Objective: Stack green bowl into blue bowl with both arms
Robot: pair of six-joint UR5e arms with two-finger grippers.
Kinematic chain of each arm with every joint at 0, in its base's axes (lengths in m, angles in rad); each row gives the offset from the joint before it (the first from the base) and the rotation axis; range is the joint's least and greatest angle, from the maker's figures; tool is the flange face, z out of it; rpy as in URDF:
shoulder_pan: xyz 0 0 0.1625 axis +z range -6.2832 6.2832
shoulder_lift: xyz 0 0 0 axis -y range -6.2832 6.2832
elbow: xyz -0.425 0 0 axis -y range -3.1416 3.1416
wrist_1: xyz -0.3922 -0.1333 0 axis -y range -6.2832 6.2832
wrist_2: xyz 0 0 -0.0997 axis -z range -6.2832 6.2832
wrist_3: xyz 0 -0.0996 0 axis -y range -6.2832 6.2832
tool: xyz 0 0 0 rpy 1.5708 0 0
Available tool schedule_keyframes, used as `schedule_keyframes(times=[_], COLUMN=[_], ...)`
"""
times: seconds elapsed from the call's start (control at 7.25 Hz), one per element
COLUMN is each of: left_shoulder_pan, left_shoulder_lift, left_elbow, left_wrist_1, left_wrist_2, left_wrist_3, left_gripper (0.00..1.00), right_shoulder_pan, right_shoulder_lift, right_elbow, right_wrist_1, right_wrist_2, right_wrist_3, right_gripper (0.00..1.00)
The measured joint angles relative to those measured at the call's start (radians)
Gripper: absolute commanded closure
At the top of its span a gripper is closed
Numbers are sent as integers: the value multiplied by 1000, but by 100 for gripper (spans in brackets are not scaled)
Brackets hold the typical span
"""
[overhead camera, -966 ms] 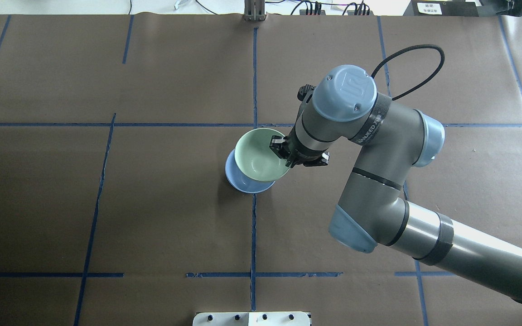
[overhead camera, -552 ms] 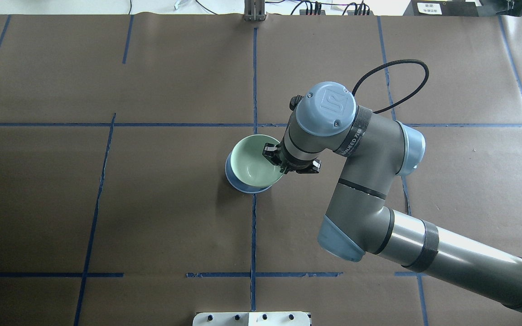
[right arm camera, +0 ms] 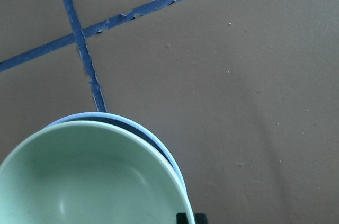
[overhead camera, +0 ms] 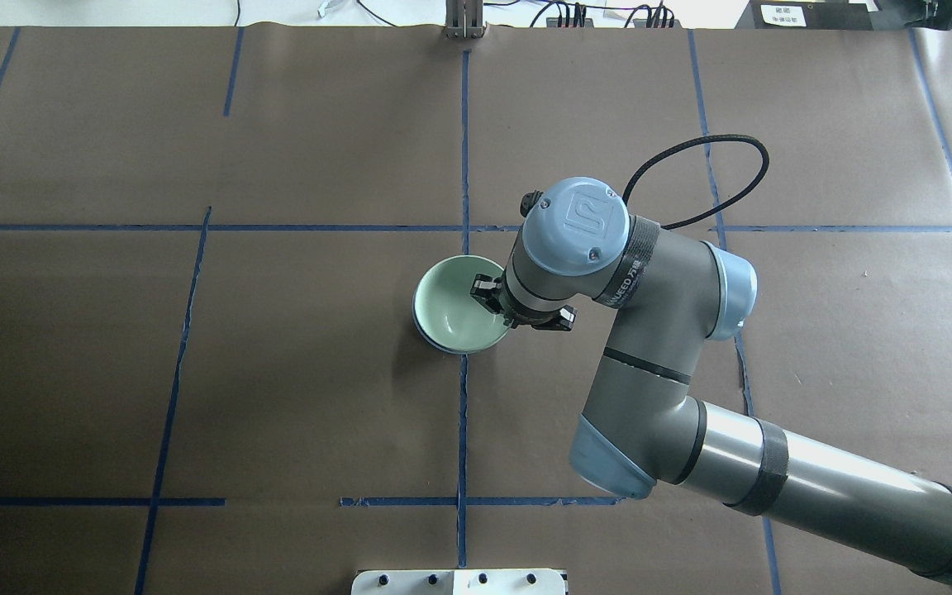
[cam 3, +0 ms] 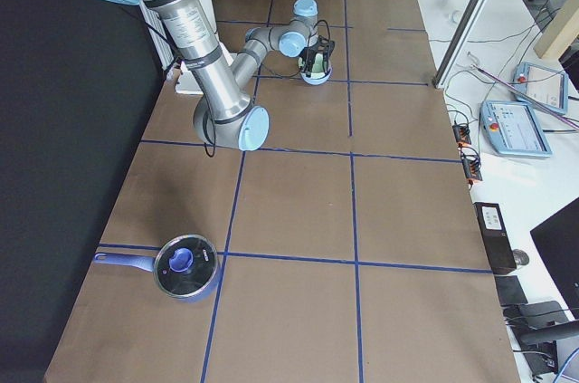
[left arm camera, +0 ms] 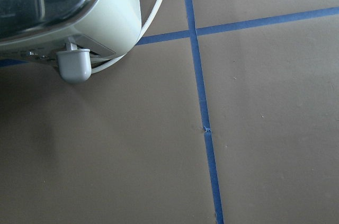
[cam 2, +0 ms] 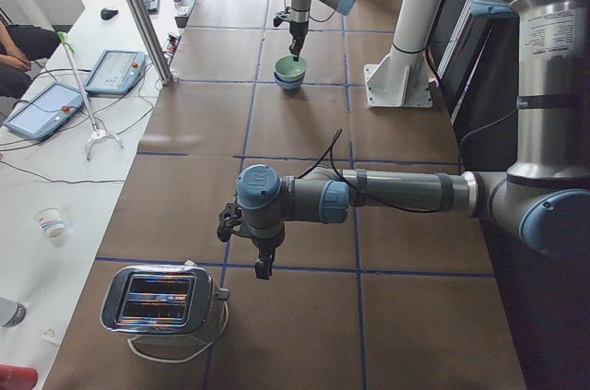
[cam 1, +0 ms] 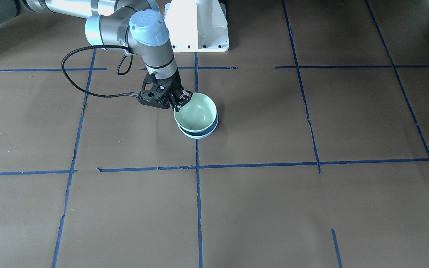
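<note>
The mint-green bowl (overhead camera: 451,314) sits nested in the pale blue bowl (overhead camera: 436,344), near the table's middle. Only a thin blue edge shows under it (cam 1: 199,134). My right gripper (overhead camera: 490,302) is shut on the green bowl's rim on its right side, one finger inside and one outside (cam 1: 180,102). The right wrist view shows the green bowl (right arm camera: 90,181) with the blue rim (right arm camera: 159,139) just past it. My left gripper (cam 2: 263,265) hangs far off near a toaster; I cannot tell if it is open or shut.
A chrome toaster (cam 2: 161,302) with a white cable stands at the table's left end, close to the left wrist (left arm camera: 63,17). A blue lidded pot (cam 3: 185,267) lies at the right end. The white pedestal (cam 1: 196,26) stands on my side of the bowls.
My right arm has come down and slightly left, lowering the green bowl from a tilted hold above the blue bowl until it nests inside it.
</note>
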Motion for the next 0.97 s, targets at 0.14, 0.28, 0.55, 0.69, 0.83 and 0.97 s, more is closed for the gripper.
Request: schedule_keyframes(times=[0.14, 0.28, 0.55, 0.69, 0.83, 0.97], left_shoulder_pan=[0, 0, -1, 0, 0, 0], left_shoulder_lift=[0, 0, 0, 0, 0, 0], left_elbow=[0, 1, 5, 8, 9, 13], left_wrist_1=[0, 0, 0, 1, 1, 1], left_wrist_2=[0, -1, 0, 0, 1, 1], left_wrist_3=[0, -1, 0, 0, -1, -1], left_gripper=[0, 0, 0, 0, 0, 0], right_shoulder_pan=[-2, -3, 20, 66, 135, 219], right_shoulder_lift=[14, 34, 54, 50, 31, -3], right_elbow=[-15, -32, -44, -43, -42, -42], right_wrist_1=[0, 0, -4, -10, -19, -38], right_wrist_2=[-12, -18, -7, 41, 122, 203], right_wrist_3=[4, 12, 9, -30, -116, -252], right_gripper=[1, 0, 0, 0, 0, 0])
